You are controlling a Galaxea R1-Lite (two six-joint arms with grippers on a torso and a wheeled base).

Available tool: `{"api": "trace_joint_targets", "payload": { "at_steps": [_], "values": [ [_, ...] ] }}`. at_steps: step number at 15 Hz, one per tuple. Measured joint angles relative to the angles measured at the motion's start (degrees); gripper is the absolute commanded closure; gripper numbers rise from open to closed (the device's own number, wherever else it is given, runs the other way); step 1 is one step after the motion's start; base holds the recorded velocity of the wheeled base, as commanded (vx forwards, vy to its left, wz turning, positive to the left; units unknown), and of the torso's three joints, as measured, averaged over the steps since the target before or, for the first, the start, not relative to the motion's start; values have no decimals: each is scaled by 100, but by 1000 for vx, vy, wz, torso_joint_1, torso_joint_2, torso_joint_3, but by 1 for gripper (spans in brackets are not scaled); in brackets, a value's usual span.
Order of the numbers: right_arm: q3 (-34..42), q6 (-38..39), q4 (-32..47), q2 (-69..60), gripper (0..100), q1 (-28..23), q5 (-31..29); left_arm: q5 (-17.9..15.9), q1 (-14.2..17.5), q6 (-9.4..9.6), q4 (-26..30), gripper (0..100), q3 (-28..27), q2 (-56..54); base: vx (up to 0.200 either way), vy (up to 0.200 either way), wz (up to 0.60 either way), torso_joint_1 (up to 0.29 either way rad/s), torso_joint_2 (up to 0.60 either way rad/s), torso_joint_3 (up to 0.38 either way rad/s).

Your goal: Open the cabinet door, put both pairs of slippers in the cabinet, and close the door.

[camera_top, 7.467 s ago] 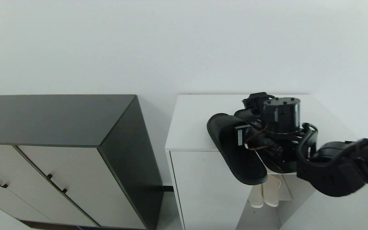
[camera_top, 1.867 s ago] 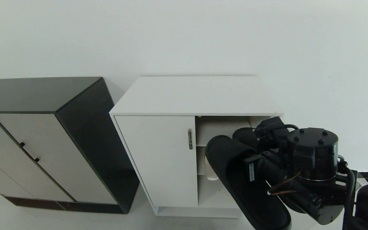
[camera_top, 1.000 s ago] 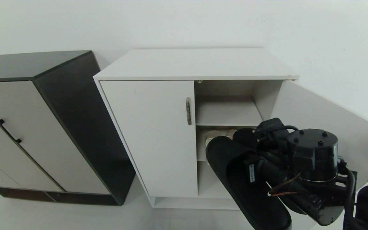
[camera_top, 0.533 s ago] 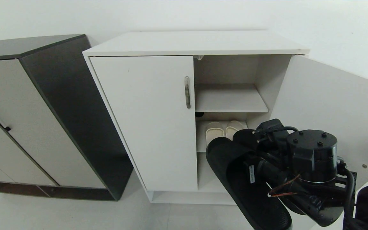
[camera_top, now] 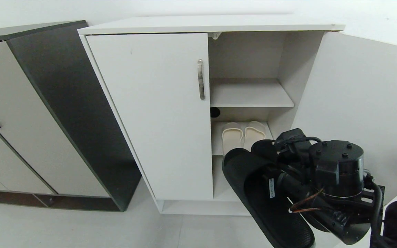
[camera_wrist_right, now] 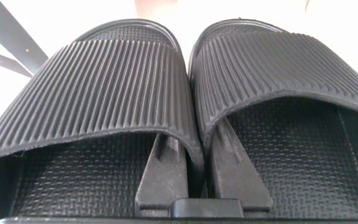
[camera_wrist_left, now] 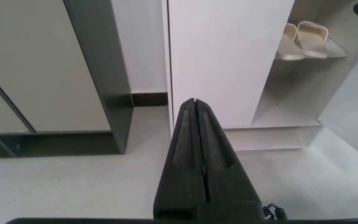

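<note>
Your right end effector [camera_wrist_right: 196, 163] is clamped on the pair of black slippers [camera_top: 253, 193]. One finger is tucked under each ribbed strap, and the two inner side walls are pinched together between them. That looks like the right place to hold them, since the straps keep the fingers from sliding out and the two shoes travel as one.

They are probably light moulded foam or rubber, soft enough to bend. Expect the free ends beyond the fingers to sag or flex if they brush a shelf edge. The textured footbed should give fair friction, so slipping looks less likely than one shoe twisting against the other.

From the right end effector, the white cabinet [camera_top: 205, 24] stands straight ahead. Its open door [camera_top: 360, 103] swings out on the right, and its closed door [camera_top: 150, 113] is ahead to the left. The cream slippers [camera_top: 232, 137] already sit side by side on the middle shelf, just above and beyond the black pair. The bottom shelf [camera_top: 223, 187] is ahead and slightly lower, with the top shelf [camera_top: 250, 93] higher up.

Your left end effector [camera_wrist_left: 194, 111] has its fingers pressed flat together and holds nothing. It points nearly level toward the cabinet, with the closed door just ahead of it.
</note>
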Motion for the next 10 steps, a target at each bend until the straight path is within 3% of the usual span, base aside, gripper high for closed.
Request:
{"api": "trace_joint_targets", "payload": {
  "at_steps": [3, 5, 10],
  "values": [
    [-6, -2, -68, 33, 100, 13, 7, 1, 0, 2, 0, 100, 0, -1, 0, 0, 0, 0, 0, 0],
    [-4, -2, -206, 52, 100, 39, 11, 0, 0, -6, 0, 100, 0, -1, 0, 0, -600, 7, 2, 2],
    [68, -9, -600, 183, 100, 93, 11, 0, 0, -6, -2, 100, 0, -1, 0, 0, 0, 0, 0, 0]
  ]
}}
